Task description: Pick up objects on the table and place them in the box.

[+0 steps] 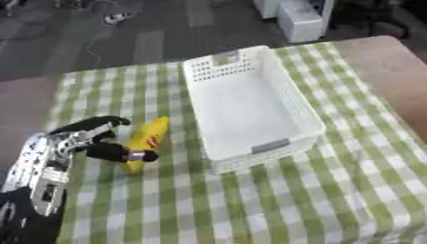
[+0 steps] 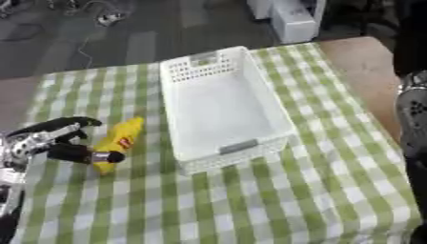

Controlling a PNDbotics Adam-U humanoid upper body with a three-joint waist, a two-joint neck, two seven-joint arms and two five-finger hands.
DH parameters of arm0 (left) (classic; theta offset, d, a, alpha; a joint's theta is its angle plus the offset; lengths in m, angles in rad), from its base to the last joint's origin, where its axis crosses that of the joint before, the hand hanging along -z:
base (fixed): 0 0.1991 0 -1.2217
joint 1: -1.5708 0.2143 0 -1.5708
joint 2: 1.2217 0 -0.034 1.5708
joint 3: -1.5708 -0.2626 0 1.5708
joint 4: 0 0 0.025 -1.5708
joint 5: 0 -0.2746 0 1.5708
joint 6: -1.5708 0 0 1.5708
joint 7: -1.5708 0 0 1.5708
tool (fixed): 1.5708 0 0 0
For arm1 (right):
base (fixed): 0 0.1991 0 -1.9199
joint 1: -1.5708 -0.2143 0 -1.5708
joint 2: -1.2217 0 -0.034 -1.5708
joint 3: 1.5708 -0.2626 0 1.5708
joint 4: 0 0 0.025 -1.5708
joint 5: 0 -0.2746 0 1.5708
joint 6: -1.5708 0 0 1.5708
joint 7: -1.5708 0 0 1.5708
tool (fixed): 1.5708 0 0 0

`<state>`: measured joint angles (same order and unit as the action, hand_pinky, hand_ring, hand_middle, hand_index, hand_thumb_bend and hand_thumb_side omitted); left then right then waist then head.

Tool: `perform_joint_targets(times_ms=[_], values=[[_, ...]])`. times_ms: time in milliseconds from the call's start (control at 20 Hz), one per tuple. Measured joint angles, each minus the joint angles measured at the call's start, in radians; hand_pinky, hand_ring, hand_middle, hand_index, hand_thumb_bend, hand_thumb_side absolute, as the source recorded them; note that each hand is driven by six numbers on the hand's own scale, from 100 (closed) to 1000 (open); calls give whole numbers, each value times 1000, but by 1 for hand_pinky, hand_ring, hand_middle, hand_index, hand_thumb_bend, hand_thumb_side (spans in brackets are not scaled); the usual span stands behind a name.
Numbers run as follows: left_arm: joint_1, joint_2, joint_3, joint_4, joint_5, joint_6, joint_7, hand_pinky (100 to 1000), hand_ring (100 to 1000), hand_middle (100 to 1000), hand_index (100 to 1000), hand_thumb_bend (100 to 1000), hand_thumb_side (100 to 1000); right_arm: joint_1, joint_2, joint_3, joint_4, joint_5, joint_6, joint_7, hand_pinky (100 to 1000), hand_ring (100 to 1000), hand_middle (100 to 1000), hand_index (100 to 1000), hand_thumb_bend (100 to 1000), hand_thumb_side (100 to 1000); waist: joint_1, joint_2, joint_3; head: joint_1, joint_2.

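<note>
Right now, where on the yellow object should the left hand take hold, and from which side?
Grip the yellow object across its narrow middle, coming from its left, where the left hand already is. It lies flat and elongated on the checked cloth, long axis running roughly away from the robot, so fingers and thumb can likely close across its width. The white basket stands to its right.
</note>
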<state>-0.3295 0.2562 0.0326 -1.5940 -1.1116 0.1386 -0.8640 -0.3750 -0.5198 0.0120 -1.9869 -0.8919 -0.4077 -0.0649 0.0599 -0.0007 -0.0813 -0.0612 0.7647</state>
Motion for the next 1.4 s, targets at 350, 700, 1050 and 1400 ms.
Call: perform_joint_targets(times_ms=[350,700,1050,1400], values=[[0,17,2,34,-32,-9,-11,676,871,1000,1000,767,753,0,0,0,0,0,0,-3,100,471,636,678,316,606,6,0,-4,0,0],[-1,17,6,72,-42,-20,-17,643,850,1000,992,761,750,-3,0,-1,0,-1,3,-7,100,471,635,677,318,605,7,-1,-16,0,0],[-14,18,5,95,-44,-42,3,654,852,1000,980,762,749,-18,0,0,0,-6,7,-11,100,471,634,675,319,604,10,-1,-30,0,0],[-23,25,-6,133,-44,-60,21,648,850,1000,979,757,739,-27,2,0,0,-14,12,-15,100,470,633,675,322,603,12,1,-47,0,4]])
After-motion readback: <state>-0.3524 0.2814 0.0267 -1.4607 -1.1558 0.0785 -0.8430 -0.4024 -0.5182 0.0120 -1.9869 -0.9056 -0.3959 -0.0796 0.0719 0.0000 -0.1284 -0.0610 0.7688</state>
